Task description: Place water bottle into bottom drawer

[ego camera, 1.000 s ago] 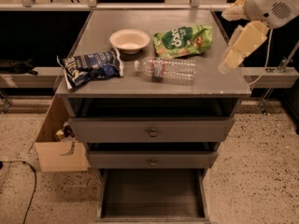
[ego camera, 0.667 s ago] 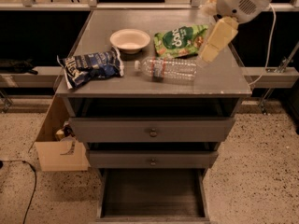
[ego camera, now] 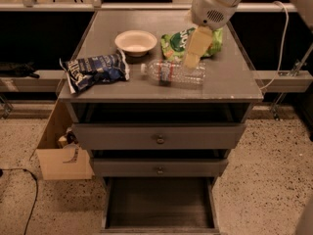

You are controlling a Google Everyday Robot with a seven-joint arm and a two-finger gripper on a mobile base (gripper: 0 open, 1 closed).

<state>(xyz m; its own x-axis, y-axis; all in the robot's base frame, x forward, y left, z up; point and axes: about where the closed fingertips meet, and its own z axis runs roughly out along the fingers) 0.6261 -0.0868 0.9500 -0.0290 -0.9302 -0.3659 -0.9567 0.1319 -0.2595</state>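
Far left, on the floor: a cardboard box (ego camera: 61, 155) is sitting against the cabinet's left side, and a dark cable (ego camera: 29, 195) is trailing over the speckled floor near it.

Left part of the grey surface (ego camera: 230, 80): a blue chip bag (ego camera: 95, 70) is lying crumpled near the front edge. Just right of it and farther back, a white bowl (ego camera: 135, 41) is standing upright, apart from the bag.

Centre: the bottle (ego camera: 176, 73) is lying on its side on the surface, with its white cap pointing left and the label band sitting near the cap end. It is resting near the front edge, between the blue bag and the bare right end.

Right of centre, far side: a green chip bag (ego camera: 183, 39) is lying behind the bottle. The pale pincer (ego camera: 190, 61) is hanging from the white arm (ego camera: 215, 6), angling down and left in front of the green bag, with its tip overlapping the bottle's upper edge in the view. It is not possible to tell whether it is touching the bottle or how far open it is; nothing is showing in its hold.

Below the surface: two drawers (ego camera: 159, 137) with round knobs are sitting closed. The bottom drawer (ego camera: 159, 207) is standing pulled out toward the viewer, showing its dark floor.

Far right: a white cable (ego camera: 282, 38) is looping down past the surface's edge.
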